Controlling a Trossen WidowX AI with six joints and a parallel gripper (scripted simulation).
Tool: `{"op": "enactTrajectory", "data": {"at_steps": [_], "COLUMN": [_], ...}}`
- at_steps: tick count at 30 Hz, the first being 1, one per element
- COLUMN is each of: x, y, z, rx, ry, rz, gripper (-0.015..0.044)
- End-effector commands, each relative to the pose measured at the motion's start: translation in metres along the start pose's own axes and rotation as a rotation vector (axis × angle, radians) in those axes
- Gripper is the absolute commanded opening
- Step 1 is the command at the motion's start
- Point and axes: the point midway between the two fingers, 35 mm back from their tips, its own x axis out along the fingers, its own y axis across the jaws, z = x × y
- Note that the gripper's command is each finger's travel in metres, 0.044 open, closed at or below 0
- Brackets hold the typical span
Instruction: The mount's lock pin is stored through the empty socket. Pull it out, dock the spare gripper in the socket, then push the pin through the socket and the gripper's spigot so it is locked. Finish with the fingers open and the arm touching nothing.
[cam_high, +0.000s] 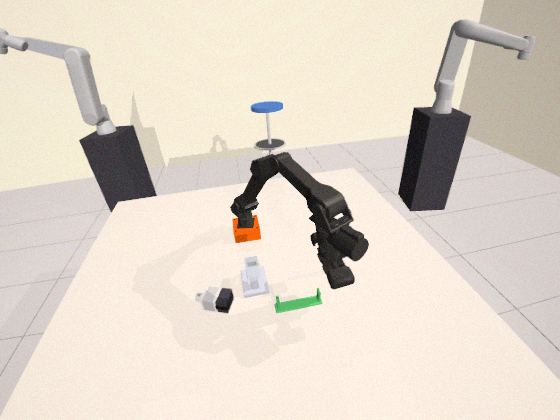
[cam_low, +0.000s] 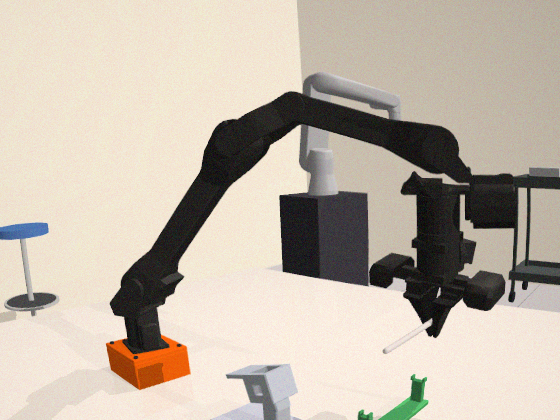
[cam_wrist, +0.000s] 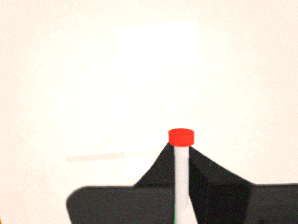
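- Currently the pincer (cam_low: 434, 320) is clamping the white lock pin (cam_low: 406, 339), hanging above the tabletop (cam_low: 320, 325).
- Nearby, the green cradle (cam_low: 407, 400) is lying beside the grey mount (cam_low: 265, 382).

In the top view the table (cam_high: 150, 350) fills the lower frame, with the arm's base (cam_high: 248, 231) near its centre. Below the base stands the mount (cam_high: 254, 282), the spare gripper (cam_high: 216, 299) lying just left of it and the cradle (cam_high: 298, 302) just right. The gripper (cam_high: 341, 276) hangs above the cradle's right end, pin (cam_low: 407, 337) between its fingers, off the table
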Motion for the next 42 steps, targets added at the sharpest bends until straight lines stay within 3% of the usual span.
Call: {"op": "enactTrajectory", "data": {"at_steps": [1,42], "x": [0.002,0.059], "y": [-0.002,-0.007], "z": [0.001,-0.008], "rx": [0.004,-0.004], "ry": [-0.001,-0.021], "rz": [-0.003,-0.043], "gripper": [0.0000,0.0000]}}
